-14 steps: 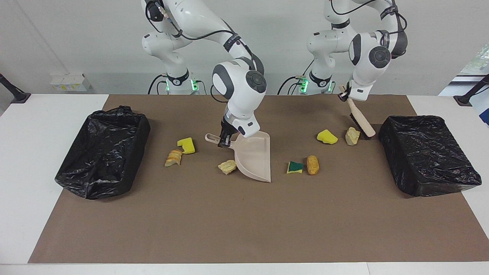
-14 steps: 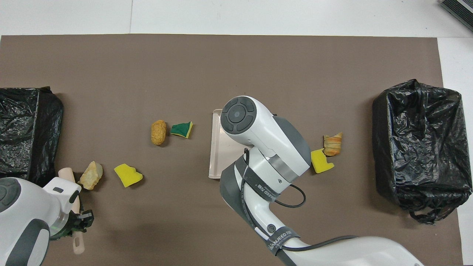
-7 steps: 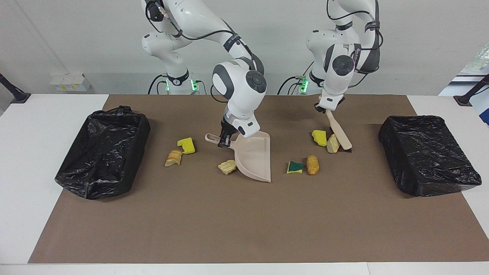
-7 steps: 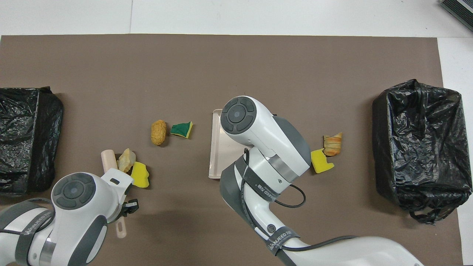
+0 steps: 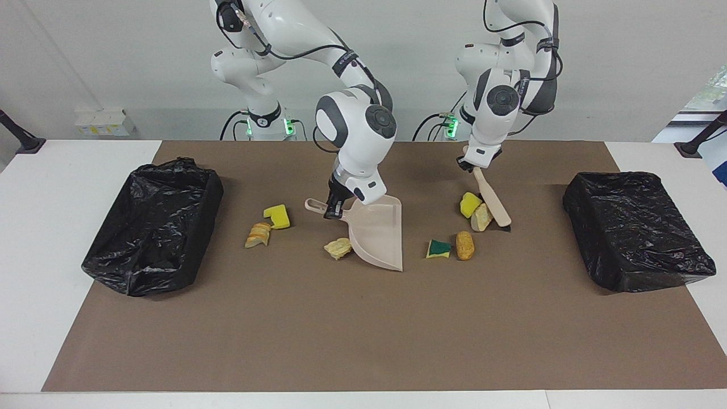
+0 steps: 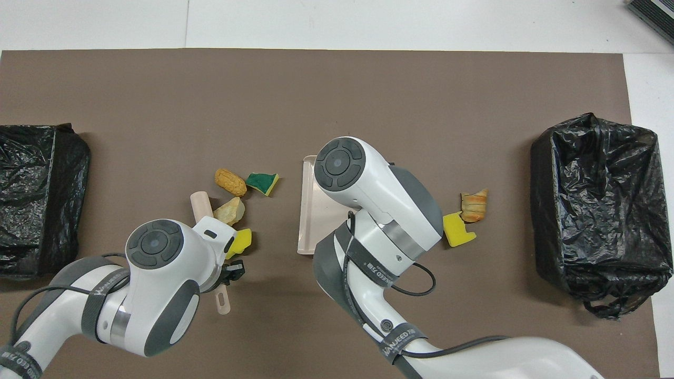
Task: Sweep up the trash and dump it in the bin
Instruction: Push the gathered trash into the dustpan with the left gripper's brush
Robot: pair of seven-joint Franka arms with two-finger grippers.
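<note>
My right gripper [image 5: 332, 210] is shut on the handle of the beige dustpan [image 5: 377, 233], whose lip rests on the mat beside a tan bread lump [image 5: 338, 248]. My left gripper [image 5: 469, 163] is shut on the beige brush [image 5: 493, 199], which leans against a yellow sponge chunk [image 5: 469, 204] and a beige lump [image 5: 481, 217]. Just past them lie the orange-brown croquette [image 5: 464, 245] and the green-and-yellow sponge [image 5: 438, 248]. Another yellow sponge [image 5: 277, 216] and a striped bread piece [image 5: 258, 234] lie toward the right arm's end.
Two bins lined with black bags stand on the brown mat, one [image 5: 153, 227] at the right arm's end and one [image 5: 636, 230] at the left arm's end. White table edge [image 5: 34, 318] surrounds the mat.
The left arm has swept the brush toward the dustpan, pushing the yellow sponge and beige lump up to the croquette and green sponge. The croquette has turned. The right arm and dustpan stayed still.
</note>
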